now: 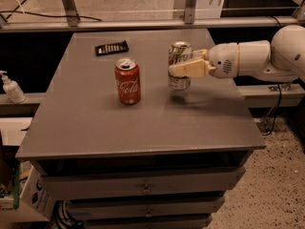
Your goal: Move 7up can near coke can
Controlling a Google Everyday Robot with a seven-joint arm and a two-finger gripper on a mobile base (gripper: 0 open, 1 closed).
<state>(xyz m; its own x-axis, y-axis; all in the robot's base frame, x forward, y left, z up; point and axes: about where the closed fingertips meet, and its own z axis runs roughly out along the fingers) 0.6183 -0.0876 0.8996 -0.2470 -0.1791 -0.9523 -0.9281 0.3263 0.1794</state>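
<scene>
The 7up can (180,55) is pale silver-white with a greenish logo and stands upright right of the table's middle. My gripper (183,69) reaches in from the right on a white arm and is shut on the can's middle, with pale fingers (189,69) across its front. The can's base looks slightly above the table top. The coke can (127,81), red with white script, stands upright on the table about a can's width to the left of the 7up can.
A black wrapped snack bar lies at the table's (143,123) back left. A white pump bottle (10,87) stands on a ledge to the left. Drawers sit under the table's front edge. A metal rail runs behind the table.
</scene>
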